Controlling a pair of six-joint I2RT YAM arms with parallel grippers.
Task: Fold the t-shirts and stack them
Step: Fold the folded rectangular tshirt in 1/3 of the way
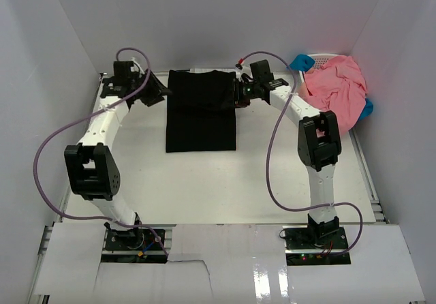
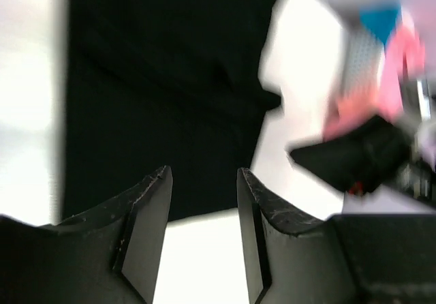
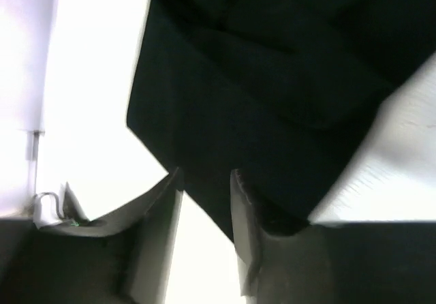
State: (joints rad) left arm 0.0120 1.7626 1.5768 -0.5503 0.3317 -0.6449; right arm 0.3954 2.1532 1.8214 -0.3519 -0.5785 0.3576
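– Since the black t-shirt (image 1: 201, 113) is lying flat as a tall rectangle on the far middle of the table (image 1: 204, 191), how are you expecting it to handle?
– I'm judging it soft, light and limp: it is going to sag and drape from any pinch, not holding a shape. It is not looking fragile or slippery, so a firm pinch on a doubled edge should be gripping well.
– Where are you thinking of taking hold?
– At the two far corners, one per arm, so the cloth is hanging evenly while the far edge is being carried toward the near one. A single pinch would be letting the other side trail and crease.
– What are the tools doing?
– The left gripper (image 1: 163, 94) is sitting just beside the shirt's far-left edge, its fingers parted by a moderate gap with nothing between them. The right gripper (image 1: 236, 93) is sitting at the far-right edge. In its wrist view the fingers are standing a little apart, with bare table showing between them and cloth lying at the tips, and I'm seeing nothing clamped.
– And the others?
– The salmon-pink t-shirts (image 1: 337, 89) are bunching in a heap over the white basket (image 1: 321, 56) at the far right, apart from the black one and looking just as limp.
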